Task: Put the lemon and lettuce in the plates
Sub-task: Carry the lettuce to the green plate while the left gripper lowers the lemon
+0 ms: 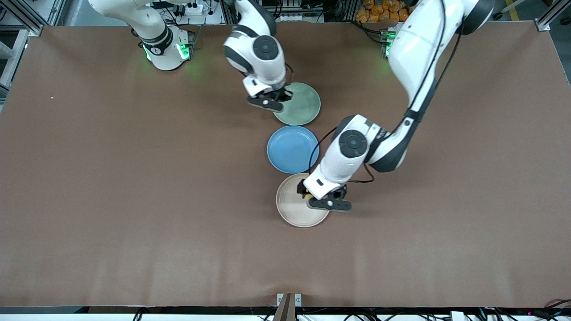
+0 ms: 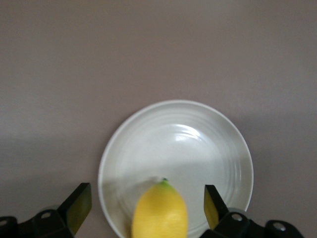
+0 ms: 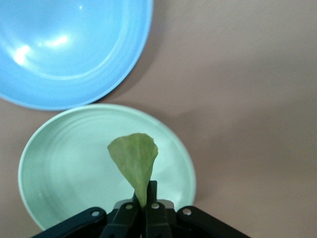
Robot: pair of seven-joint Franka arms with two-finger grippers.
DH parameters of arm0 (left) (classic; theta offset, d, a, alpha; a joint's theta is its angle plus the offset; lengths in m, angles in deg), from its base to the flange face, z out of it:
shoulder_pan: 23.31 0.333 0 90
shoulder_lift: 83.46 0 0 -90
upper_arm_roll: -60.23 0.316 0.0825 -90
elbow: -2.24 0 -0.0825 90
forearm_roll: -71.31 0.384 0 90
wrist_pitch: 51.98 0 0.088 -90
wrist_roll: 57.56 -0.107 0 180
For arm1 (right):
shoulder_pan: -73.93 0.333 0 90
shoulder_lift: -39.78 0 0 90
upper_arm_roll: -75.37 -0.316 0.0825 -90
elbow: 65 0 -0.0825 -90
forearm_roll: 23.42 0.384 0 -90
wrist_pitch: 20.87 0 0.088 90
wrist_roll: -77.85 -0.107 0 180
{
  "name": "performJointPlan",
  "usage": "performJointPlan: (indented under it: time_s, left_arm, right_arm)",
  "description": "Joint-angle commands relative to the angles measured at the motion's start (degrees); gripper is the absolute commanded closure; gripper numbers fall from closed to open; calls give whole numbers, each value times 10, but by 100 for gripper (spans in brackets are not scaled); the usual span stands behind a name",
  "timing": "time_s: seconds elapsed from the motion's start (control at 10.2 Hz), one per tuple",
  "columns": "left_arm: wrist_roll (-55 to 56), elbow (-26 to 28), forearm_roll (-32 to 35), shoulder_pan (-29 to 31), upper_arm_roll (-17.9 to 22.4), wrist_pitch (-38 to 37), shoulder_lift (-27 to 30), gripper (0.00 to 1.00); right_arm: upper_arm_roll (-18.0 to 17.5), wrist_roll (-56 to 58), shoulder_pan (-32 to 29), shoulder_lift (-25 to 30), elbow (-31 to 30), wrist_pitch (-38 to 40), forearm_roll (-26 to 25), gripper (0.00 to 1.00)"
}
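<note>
My left gripper (image 1: pixel 319 196) is open over the edge of the beige-white plate (image 1: pixel 291 208). In the left wrist view the yellow lemon (image 2: pixel 159 212) is between the spread fingers (image 2: pixel 78 204), touching neither, at the plate's (image 2: pixel 198 144) inner edge. A bit of the lemon (image 1: pixel 307 194) shows under the hand in the front view. My right gripper (image 1: pixel 277 95) is over the pale mint plate (image 1: pixel 307 107) and is shut on the lettuce. The green leaf (image 3: pixel 134 158) hangs from the shut gripper (image 3: pixel 147 196) above that plate (image 3: pixel 69 163).
A blue plate (image 1: pixel 291 150) lies between the two other plates, close to both; it also shows in the right wrist view (image 3: pixel 64 44). All three plates lie in a row at the table's middle on the brown mat (image 1: pixel 134 187).
</note>
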Motion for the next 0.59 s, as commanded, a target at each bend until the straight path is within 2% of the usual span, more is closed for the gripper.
performJointPlan:
  time_s: [0.0, 0.1, 0.2, 0.29, 0.49]
  left_arm:
    - [6, 17, 55, 12, 14, -81, 82, 0]
    - [5, 15, 60, 17, 19, -128, 108, 0]
    - [6, 14, 60, 35, 21, -185, 142, 0]
    - [6, 15, 64, 45, 22, -208, 174, 0]
    - [-11, 15, 64, 85, 23, -291, 240, 0]
  right_arm:
    - [1, -64, 19, -65, 73, 5, -47, 89]
    - [1, -91, 22, -72, 89, 7, -50, 1]
    - [0, -95, 19, -71, 94, 10, -48, 0]
    - [0, -85, 14, -55, 94, 32, -48, 0]
    - [0, -27, -4, -9, 94, 120, -41, 0]
